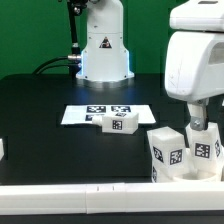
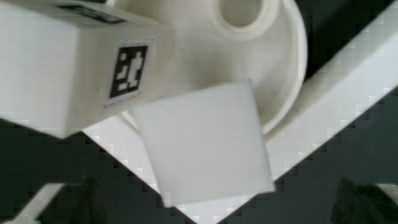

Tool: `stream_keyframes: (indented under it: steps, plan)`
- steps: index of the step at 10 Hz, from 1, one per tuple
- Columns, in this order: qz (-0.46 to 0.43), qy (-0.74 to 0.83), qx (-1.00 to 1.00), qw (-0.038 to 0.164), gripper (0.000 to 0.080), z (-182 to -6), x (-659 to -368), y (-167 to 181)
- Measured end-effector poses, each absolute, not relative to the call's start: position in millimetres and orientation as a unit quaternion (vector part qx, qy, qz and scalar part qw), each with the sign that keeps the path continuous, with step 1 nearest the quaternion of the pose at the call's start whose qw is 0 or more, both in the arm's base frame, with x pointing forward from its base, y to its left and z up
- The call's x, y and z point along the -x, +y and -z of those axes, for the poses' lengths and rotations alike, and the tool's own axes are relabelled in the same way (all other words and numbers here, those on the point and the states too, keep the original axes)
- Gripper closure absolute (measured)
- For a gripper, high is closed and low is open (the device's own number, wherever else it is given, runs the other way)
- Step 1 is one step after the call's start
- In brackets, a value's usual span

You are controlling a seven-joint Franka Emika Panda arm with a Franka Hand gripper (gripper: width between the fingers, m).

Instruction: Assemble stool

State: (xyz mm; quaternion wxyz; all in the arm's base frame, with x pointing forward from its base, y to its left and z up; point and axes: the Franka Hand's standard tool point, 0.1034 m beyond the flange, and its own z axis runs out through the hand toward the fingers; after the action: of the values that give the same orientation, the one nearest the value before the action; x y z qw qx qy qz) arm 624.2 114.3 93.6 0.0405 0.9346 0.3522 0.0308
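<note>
The round white seat [image 2: 267, 45] with a hole near its rim lies in the corner of the rails, under my hand. A chunky leg [image 2: 86, 62] bearing a square tag leans over the seat. Another white block [image 2: 205, 150], plain face showing, stands upright on the seat. My gripper [image 2: 217, 205] is open; its dark fingers [image 2: 71, 203] stand wide on either side of that block without touching it. In the exterior view the gripper [image 1: 200, 128] hangs over two tagged legs [image 1: 166, 152] at the front right. A third leg [image 1: 120, 122] lies by itself further back.
The marker board [image 1: 90, 113] lies flat behind the lone leg. A long white border rail [image 1: 100, 190] runs along the front and meets another rail [image 2: 347, 100] at the corner. The robot base [image 1: 103, 50] stands at the back.
</note>
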Motion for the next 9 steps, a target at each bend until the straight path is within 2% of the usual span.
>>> stream_keyframes:
  steps: [4,5,6,7,8,9]
  plan:
    - [-0.017,0.292,-0.955,0.044,0.0151,-65.3,-622,119]
    - [-0.017,0.289,-0.956,0.044,0.0151,-65.7,-623,117]
    - [-0.017,0.288,-0.956,0.045,0.0248,-65.4,-623,116]
    - [-0.018,0.274,-0.961,0.044,0.0248,-65.3,-623,116]
    - [-0.019,0.231,-0.972,0.043,0.0431,-65.1,-623,116]
    - [-0.021,0.194,-0.98,0.043,0.0464,-64.9,-623,116]
